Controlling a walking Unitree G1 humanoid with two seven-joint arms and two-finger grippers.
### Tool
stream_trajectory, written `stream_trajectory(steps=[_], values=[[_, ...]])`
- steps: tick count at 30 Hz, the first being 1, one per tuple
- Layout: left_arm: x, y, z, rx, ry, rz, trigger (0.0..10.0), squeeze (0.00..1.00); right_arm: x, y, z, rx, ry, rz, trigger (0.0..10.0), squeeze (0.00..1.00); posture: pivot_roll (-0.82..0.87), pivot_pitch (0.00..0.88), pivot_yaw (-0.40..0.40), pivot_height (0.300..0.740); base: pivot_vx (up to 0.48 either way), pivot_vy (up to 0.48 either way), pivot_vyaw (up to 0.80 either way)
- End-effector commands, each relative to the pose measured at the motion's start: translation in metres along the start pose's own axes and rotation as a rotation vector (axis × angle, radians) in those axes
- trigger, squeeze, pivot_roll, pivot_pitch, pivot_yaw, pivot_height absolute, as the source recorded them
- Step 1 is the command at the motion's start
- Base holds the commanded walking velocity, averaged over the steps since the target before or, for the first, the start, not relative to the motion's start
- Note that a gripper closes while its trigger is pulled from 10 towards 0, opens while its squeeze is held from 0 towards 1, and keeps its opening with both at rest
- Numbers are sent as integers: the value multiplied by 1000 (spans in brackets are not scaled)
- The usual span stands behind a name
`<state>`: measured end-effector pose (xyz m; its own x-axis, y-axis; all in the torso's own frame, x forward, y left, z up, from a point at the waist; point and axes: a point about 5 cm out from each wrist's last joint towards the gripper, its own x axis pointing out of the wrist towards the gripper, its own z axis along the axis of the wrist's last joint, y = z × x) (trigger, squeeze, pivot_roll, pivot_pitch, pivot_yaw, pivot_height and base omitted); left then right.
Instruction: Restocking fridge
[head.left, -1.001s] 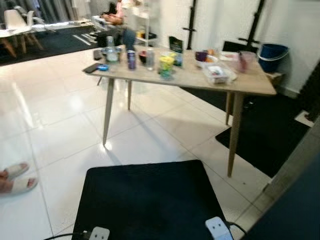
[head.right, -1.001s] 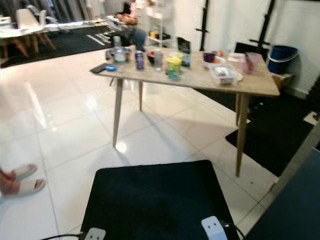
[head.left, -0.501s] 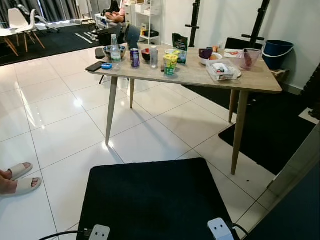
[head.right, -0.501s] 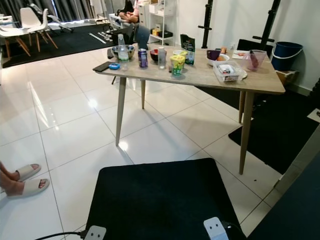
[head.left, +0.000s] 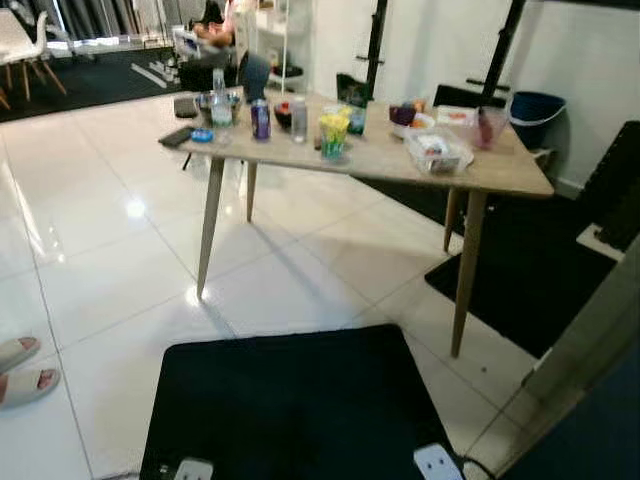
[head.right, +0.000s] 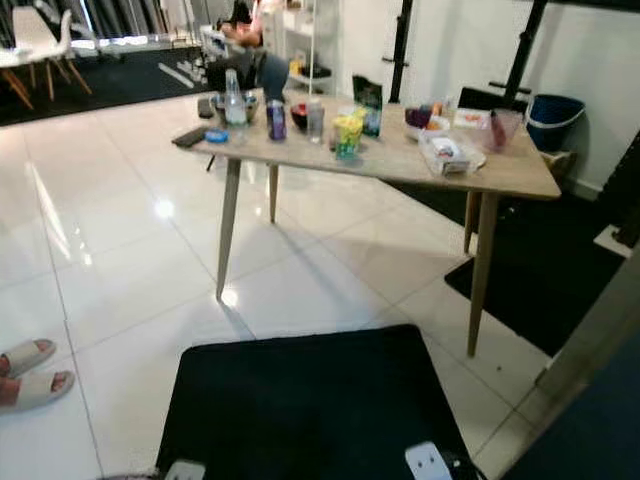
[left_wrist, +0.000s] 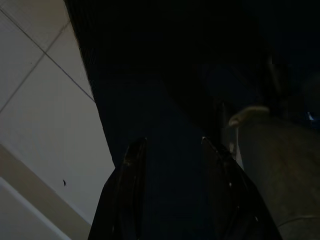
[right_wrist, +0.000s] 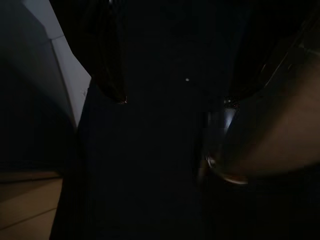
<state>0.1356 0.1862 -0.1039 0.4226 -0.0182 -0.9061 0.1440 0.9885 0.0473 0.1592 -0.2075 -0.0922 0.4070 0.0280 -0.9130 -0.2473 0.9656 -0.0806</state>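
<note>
Ahead, stocked table (head.left: 480, 172), left pincer (left_wrist: 170, 150) parted

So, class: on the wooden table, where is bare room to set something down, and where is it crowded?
The table is bare along its near edge, between the yellow-green cup and clear food box. The far side is crowded: bottle, purple can, bowls.
</note>
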Motion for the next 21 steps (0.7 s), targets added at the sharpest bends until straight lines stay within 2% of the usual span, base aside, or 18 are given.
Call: stream_trajectory(steps=[1, 13, 21], values=[[0, 1, 4, 15, -9, 1, 10000, 0, 1, 1, 7, -7, -18, -1, 10000, 0, -24, 0, -4, 740, 458, 0, 0], [1, -2, 5, 20, -9, -5, 10000, 0, 1, 0, 6, 10, -11, -10, 10000, 0, -24, 0, -3, 740, 353, 0, 0], [1, -2, 5, 21, -9, -6, 10000, 0, 1, 0, 5, 11, 1, -2, 10000, 0, -24, 0, -1, 740, 370, 0, -788]])
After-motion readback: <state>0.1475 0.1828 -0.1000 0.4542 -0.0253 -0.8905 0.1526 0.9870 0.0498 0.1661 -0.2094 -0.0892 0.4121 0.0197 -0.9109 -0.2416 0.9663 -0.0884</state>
